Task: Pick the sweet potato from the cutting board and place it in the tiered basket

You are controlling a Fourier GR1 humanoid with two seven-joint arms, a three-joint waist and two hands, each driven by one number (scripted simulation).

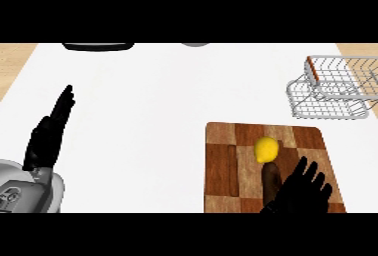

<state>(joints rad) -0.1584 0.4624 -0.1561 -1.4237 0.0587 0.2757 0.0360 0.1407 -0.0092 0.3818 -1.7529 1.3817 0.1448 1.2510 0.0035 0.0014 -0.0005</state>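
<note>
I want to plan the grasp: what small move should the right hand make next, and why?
Probably lower the right hand and curl its fingers round the sweet potato. The hand is open just beside it on the cutting board, and the lemon touches its far end.

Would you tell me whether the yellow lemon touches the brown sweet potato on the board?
Touching: in the head view the lemon meets the sweet potato with no board between.

A checkered wooden cutting board (221, 165) lay on the white counter (162, 100), bearing a yellow lemon (266, 149) just beside a dark brown sweet potato (271, 176). The black right hand (301, 192), fingers spread, partly covered the potato's near end. The left hand (49, 132) rested open at left; a wire tiered basket (334, 87) stood beyond the board.
</note>
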